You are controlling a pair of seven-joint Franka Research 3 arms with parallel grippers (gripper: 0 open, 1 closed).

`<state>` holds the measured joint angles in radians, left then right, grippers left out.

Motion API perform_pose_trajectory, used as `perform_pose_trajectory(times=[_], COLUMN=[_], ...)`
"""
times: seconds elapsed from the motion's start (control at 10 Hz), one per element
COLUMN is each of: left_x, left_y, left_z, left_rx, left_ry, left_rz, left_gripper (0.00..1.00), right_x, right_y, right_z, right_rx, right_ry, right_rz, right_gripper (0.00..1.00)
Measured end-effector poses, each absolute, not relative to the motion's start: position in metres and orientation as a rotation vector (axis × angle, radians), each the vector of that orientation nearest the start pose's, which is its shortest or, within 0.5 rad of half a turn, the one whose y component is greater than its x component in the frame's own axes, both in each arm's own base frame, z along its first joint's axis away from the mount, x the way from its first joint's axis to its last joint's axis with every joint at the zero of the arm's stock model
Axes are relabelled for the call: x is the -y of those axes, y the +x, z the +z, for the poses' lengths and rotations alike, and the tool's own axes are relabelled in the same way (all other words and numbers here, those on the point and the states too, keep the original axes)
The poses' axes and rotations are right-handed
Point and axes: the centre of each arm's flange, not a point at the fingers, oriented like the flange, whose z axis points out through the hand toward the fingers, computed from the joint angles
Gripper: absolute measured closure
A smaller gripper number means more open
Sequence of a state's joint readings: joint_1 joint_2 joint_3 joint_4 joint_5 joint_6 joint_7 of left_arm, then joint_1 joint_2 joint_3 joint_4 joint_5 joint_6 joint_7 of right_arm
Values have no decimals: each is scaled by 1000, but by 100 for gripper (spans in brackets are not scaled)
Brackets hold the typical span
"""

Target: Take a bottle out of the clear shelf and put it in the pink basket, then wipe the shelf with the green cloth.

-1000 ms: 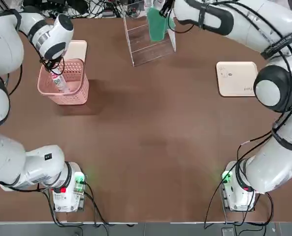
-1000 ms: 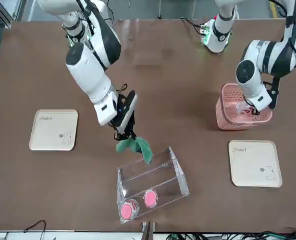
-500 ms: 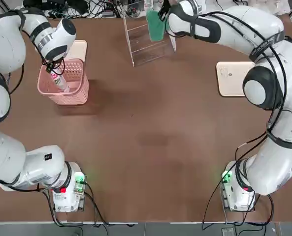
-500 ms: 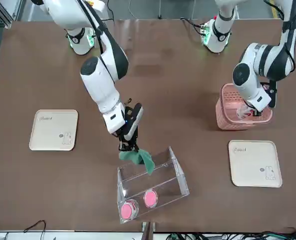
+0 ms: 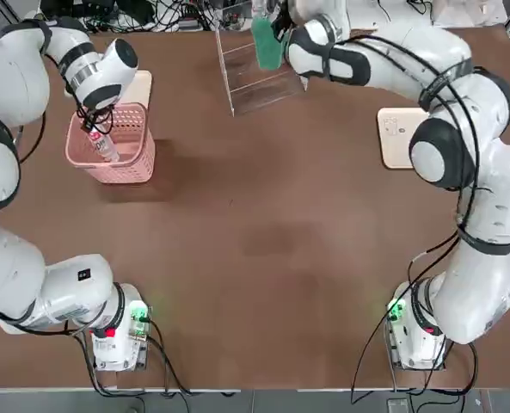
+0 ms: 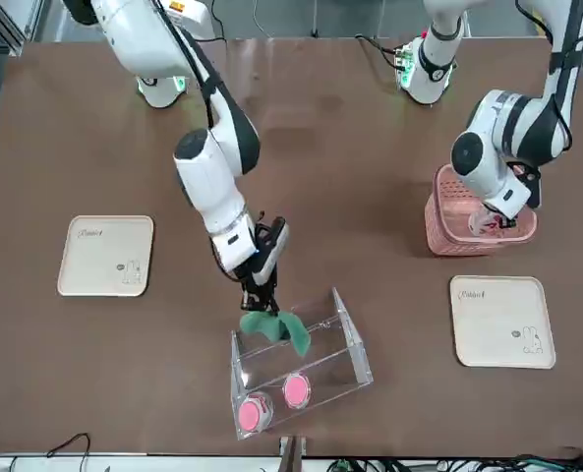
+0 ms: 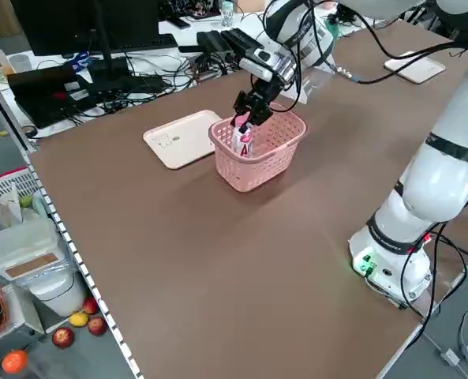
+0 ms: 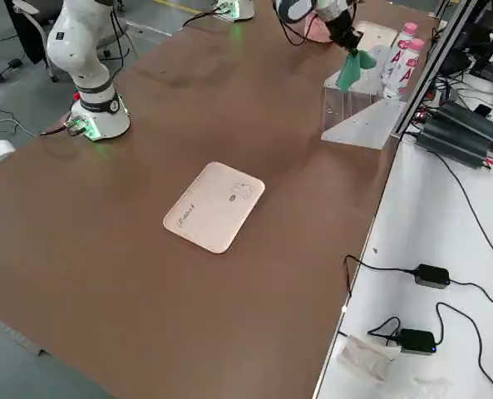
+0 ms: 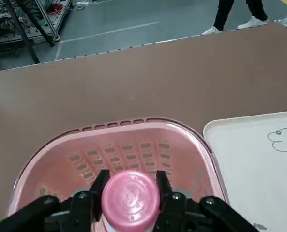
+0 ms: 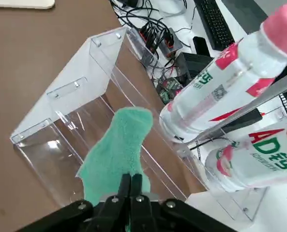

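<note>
Bottle [image 9: 129, 199], pink-capped, stood upright inside the pink basket [image 5: 110, 143] near the table's far left corner, pinched at the neck by the left gripper [image 9: 129, 186], jaws closed on it just under the cap. Looked light and stiff, smooth plastic, likely slippery; neck below the cap seemed the surest hold. Not yet let go. Cream tray [image 5: 137, 87] lay just behind the basket, touching or nearly so. Across the table, at the far edge, stood the clear shelf [image 5: 259, 71], open side toward the robot, two more bottles [image 10: 220, 84] resting in its far part. Green cloth [image 10: 116, 154] hung limp from the right gripper [image 10: 130, 186], jaws shut tight on one end, free end drooping into the shelf's upper opening; contact with the acrylic could not be told. Cloth looked soft, floppy, nearly weightless, apt to bunch, best pinched at an edge. Shelf judged light and liable to slide under wiping. Second cream tray [image 5: 400, 138] lay right of the shelf, well apart.
</note>
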<state>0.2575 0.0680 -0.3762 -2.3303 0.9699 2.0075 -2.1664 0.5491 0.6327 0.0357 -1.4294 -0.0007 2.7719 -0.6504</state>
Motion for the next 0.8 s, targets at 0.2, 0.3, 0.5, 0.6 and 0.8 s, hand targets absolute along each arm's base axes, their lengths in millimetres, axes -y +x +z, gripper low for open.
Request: perform_pose_trajectory(times=[0.2,0.3,0.5,0.6,0.8], left_x=[9,9,9,11,14], left_y=[487,487,486,485,481], left_z=[303,305,305,305,307], left_rx=[1603,1602,1616,1613,1580], left_ry=[-1811,-1800,-1772,-1762,-1725], left_rz=[-710,-714,-723,-724,-721], left_gripper=[52,51,43,34,19], right_x=[-420,-419,-420,-421,-424], right_y=[650,654,661,666,671], right_z=[409,410,411,410,409], right_rx=[1690,1687,1664,1659,1645], right_ry=[-2418,-2421,-2430,-2437,-2444], right_rz=[-1123,-1132,-1154,-1168,-1188], right_gripper=[97,97,97,97,97])
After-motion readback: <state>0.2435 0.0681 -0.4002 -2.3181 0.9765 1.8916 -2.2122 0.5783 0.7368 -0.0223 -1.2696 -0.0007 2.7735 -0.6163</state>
